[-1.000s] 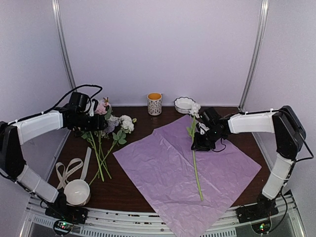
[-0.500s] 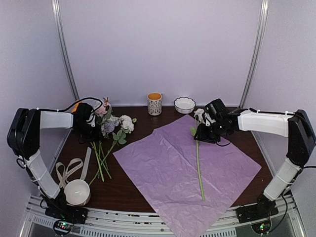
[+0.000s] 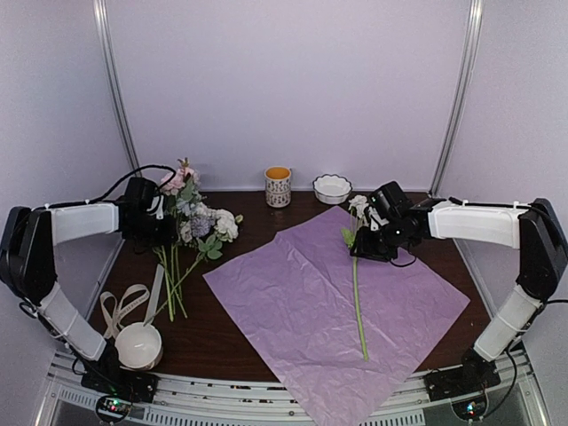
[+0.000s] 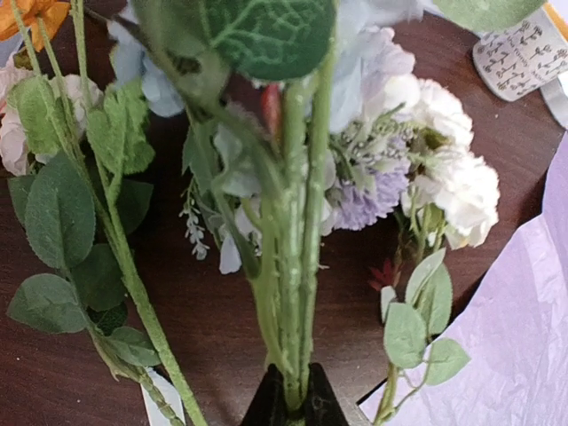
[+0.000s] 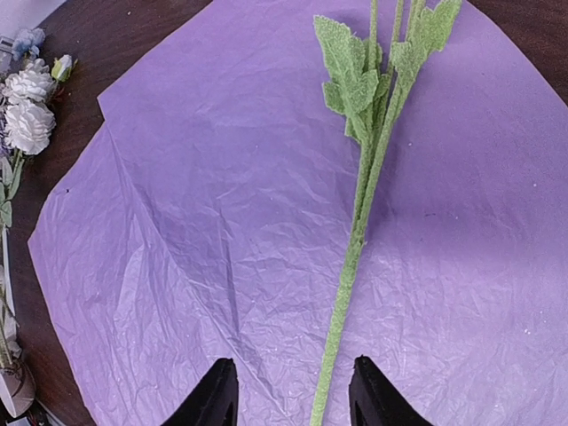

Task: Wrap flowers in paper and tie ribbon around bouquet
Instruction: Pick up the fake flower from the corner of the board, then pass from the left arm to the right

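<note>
The flowers (image 3: 202,222) lie at the table's left, blooms towards the back wall, stems (image 3: 170,284) trailing forward. My left gripper (image 3: 167,229) is shut on a few of their green stems (image 4: 297,293); in the left wrist view the black fingertips (image 4: 266,404) pinch them just below the white and pale blue blooms (image 4: 448,182). One long-stemmed white flower (image 3: 355,284) lies loose on the lilac paper (image 3: 337,302). My right gripper (image 3: 362,247) hovers open over its upper stem (image 5: 355,240); neither finger (image 5: 213,395) touches it. The cream ribbon (image 3: 124,306) lies looped at front left.
A white bowl (image 3: 139,344) stands on the ribbon's near end. A patterned cup (image 3: 278,186) and a small scalloped dish (image 3: 332,187) stand by the back wall. The paper's near corner hangs over the table's front edge (image 3: 266,383).
My left gripper has closed on the stems and tilted the bunch's blooms up. My right gripper has opened, left the single flower on the paper and drawn back slightly.
</note>
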Action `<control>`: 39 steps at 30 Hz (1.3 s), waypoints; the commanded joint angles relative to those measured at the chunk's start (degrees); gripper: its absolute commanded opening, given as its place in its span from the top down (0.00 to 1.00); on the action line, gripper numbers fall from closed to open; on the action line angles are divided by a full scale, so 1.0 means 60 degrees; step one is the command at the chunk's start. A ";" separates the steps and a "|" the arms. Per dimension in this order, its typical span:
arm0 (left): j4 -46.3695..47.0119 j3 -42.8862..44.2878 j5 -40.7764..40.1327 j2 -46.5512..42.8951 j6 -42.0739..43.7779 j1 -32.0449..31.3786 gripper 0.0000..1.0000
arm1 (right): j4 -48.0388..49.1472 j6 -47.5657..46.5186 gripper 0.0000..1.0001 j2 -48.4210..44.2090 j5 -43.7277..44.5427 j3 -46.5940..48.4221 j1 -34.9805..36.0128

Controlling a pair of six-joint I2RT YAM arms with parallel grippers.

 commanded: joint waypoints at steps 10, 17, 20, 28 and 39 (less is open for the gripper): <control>0.0824 -0.0128 0.0229 0.0281 0.0262 0.0067 1.00 | -0.0458 -0.0400 0.55 -0.0454 0.0565 0.0229 0.0079; 0.5229 -0.1990 0.2132 -0.2282 0.0079 0.0016 1.00 | -0.0031 -0.0777 0.54 -0.0964 0.0646 0.0025 0.0152; 0.6845 -0.2361 0.2208 -0.3358 0.0533 -0.0316 1.00 | 0.1238 -0.1214 0.52 -0.1782 0.0085 -0.0404 0.0409; 0.8237 -0.1009 0.4139 -0.4153 0.0696 -0.2653 1.00 | 0.4776 -0.3236 0.39 -0.3162 -0.2639 0.0006 0.2777; 1.3259 0.0313 0.5752 -0.1724 -0.3060 -0.5141 1.00 | 0.4560 -0.3787 0.35 -0.1414 -0.2274 0.2807 0.4070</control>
